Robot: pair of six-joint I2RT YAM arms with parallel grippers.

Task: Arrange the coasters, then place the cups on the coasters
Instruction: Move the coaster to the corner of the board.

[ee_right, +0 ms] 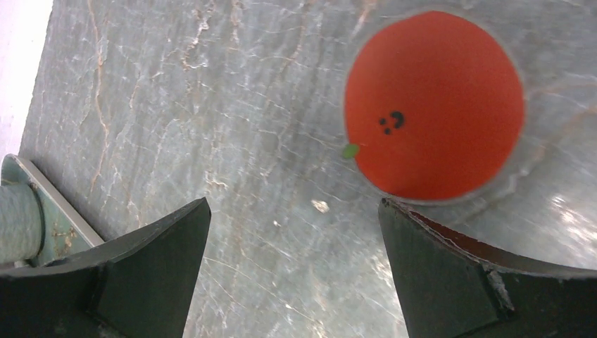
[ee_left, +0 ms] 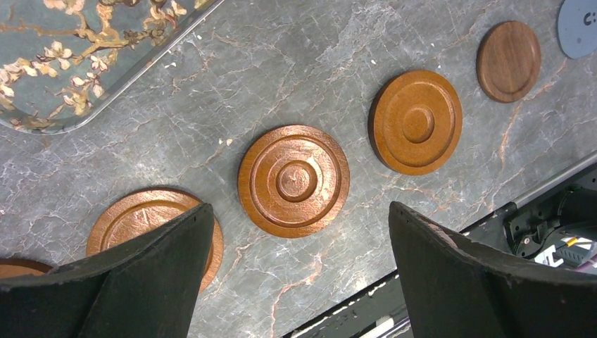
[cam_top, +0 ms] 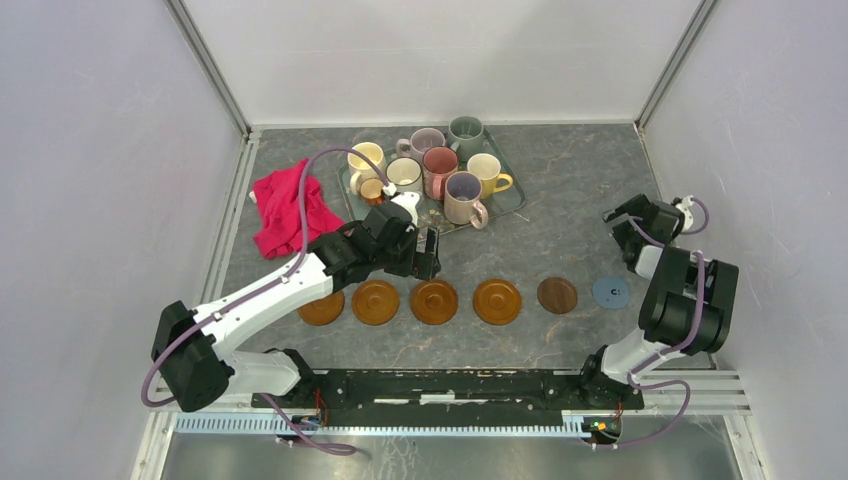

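Left pincer & right pincer both wide open, empty. Coasters in row on counter under left; red coaster by right. Cups crowded on tray, far side: ceramic, stiff, prob. slick & breakable, so pinch wall at rim, not handle.

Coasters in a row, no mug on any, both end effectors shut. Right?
Not quite. The left end effector and right end effector are both open and empty, per the wrist views. The coasters do lie in a row, no mugs on them.
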